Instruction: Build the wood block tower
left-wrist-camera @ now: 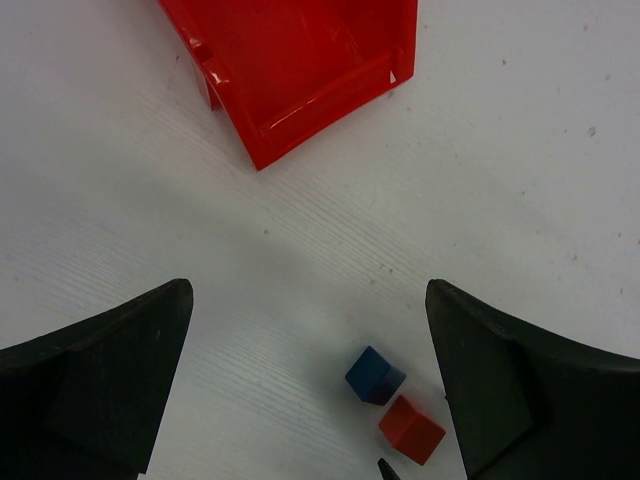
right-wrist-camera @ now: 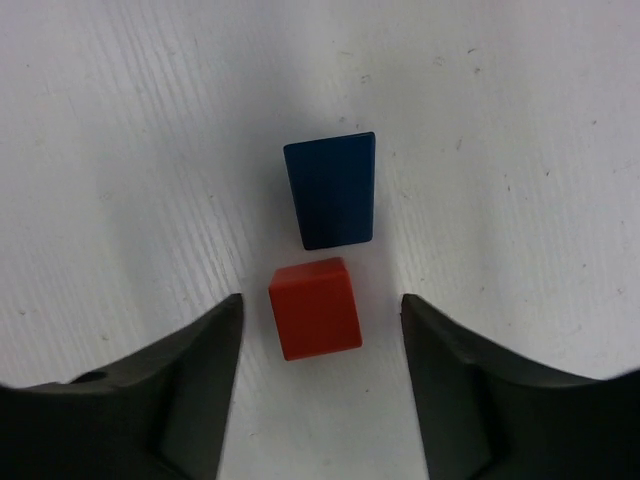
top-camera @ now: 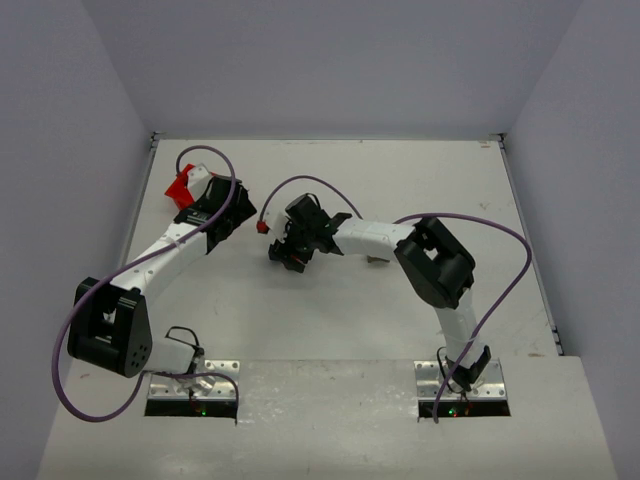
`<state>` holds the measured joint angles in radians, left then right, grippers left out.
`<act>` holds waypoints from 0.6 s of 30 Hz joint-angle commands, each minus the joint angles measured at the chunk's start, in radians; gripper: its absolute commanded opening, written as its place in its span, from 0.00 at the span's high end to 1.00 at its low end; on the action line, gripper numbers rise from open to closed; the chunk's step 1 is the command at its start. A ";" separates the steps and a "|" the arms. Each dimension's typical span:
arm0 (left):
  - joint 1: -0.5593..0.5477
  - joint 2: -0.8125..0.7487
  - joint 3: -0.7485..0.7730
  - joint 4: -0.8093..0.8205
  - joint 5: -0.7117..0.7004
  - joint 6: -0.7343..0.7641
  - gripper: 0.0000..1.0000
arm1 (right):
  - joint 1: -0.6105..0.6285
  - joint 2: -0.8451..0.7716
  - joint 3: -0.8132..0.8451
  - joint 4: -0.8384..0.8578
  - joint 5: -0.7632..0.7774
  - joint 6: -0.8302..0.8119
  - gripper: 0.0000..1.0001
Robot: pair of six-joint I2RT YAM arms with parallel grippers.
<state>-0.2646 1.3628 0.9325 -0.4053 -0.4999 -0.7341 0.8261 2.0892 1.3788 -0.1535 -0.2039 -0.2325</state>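
An orange-red block (right-wrist-camera: 315,308) lies on the white table between the open fingers of my right gripper (right-wrist-camera: 321,335), touching neither finger. A dark blue wedge (right-wrist-camera: 332,190) lies just beyond it. My left gripper (left-wrist-camera: 310,400) is open and empty above the table. The same blue wedge (left-wrist-camera: 375,375) and orange-red block (left-wrist-camera: 411,428) lie close to its right finger. In the top view the orange-red block (top-camera: 262,227) sits under the right gripper (top-camera: 280,242). The brown block shows partly from under my right arm, and the lilac-purple block is out of view.
A red plastic bin (left-wrist-camera: 300,70) lies on the table just beyond the left gripper, at the table's far left in the top view (top-camera: 180,187). Grey walls close in the table on three sides. The two grippers are close together.
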 commanded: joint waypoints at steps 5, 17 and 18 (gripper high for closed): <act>0.007 -0.012 -0.006 0.054 0.024 0.024 0.00 | 0.008 0.002 0.034 0.058 -0.005 -0.006 0.59; 0.007 -0.008 -0.005 0.064 0.044 0.036 0.00 | 0.008 -0.030 0.010 0.051 -0.024 -0.024 0.78; 0.007 -0.008 -0.005 0.063 0.044 0.036 0.00 | 0.008 -0.037 0.006 0.055 -0.027 -0.027 0.80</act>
<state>-0.2646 1.3628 0.9282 -0.3843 -0.4619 -0.7105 0.8284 2.0895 1.3788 -0.1352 -0.2063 -0.2398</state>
